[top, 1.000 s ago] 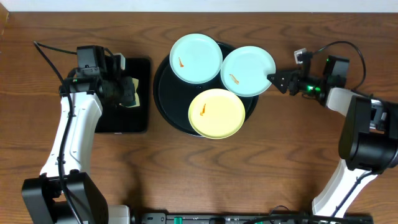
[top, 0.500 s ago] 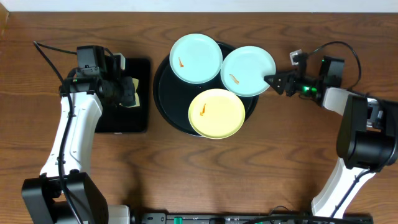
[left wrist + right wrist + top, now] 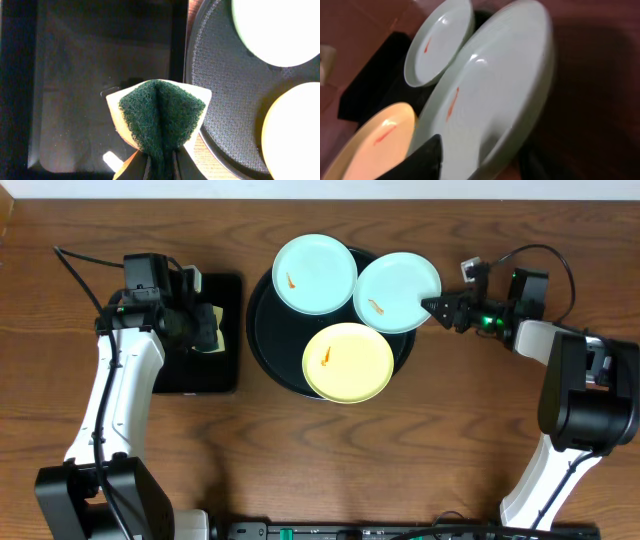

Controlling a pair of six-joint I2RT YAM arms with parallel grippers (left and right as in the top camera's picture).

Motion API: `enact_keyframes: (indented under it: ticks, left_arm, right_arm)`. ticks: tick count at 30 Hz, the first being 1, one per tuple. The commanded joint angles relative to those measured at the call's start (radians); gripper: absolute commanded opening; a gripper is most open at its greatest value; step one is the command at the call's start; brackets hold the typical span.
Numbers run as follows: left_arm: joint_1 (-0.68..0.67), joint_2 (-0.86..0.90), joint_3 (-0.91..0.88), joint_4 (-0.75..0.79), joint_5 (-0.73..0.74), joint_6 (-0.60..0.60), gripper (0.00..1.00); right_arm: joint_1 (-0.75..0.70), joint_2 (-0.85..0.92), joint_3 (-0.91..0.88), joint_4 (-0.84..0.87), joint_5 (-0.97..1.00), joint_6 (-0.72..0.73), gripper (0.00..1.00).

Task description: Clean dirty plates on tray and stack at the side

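Three plates lie on the round black tray (image 3: 268, 330): a turquoise plate (image 3: 315, 274) at the back, a second turquoise plate (image 3: 395, 292) at the right, and a yellow plate (image 3: 348, 361) in front, each with an orange smear. My right gripper (image 3: 432, 308) is open, its fingers straddling the right turquoise plate's rim, one above and one below (image 3: 485, 155). That plate (image 3: 495, 80) fills the right wrist view, with the other turquoise plate (image 3: 437, 42) and the yellow plate (image 3: 375, 140) beyond. My left gripper (image 3: 205, 330) is shut on a folded green-and-yellow sponge (image 3: 161, 117), held left of the round tray (image 3: 225, 90).
A smaller rectangular black tray (image 3: 195, 375) lies left of the round one, under the sponge; it also shows in the left wrist view (image 3: 75, 75). Bare wooden table surrounds both trays. Cables trail behind both arms.
My right gripper has crept left, further over the right turquoise plate's rim, and that plate has shifted very slightly left. The left arm and sponge have not moved.
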Motion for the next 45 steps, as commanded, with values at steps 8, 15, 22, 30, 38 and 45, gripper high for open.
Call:
enact_keyframes:
  ticks: [8,15,22,30,38,45]
  left_arm:
    - [-0.001,0.008,-0.011,-0.002,0.005,0.000,0.10]
    - [-0.001,0.008,-0.011,-0.002,0.005,0.000,0.10]
    - [-0.001,0.007,-0.010,0.013,0.005,0.000,0.10]
    - [-0.001,0.007,-0.010,0.023,0.005,0.000,0.10]
    - [-0.001,0.007,-0.010,0.028,0.005,0.000,0.10]
    - [-0.001,0.007,-0.011,0.019,0.005,0.000,0.10]
  right_arm:
    - [0.003,0.011,0.003,0.036,-0.020,0.094,0.35]
    - [0.003,-0.019,0.003,0.024,-0.012,0.094,0.27]
    - [0.003,-0.061,0.003,-0.047,0.075,0.082,0.19]
    - [0.014,-0.163,0.003,-0.166,0.253,0.013,0.17]
    - [0.097,-0.256,0.003,-0.258,0.482,-0.039,0.08]
    - [0.211,-0.257,0.003,-0.290,0.812,-0.098,0.51]
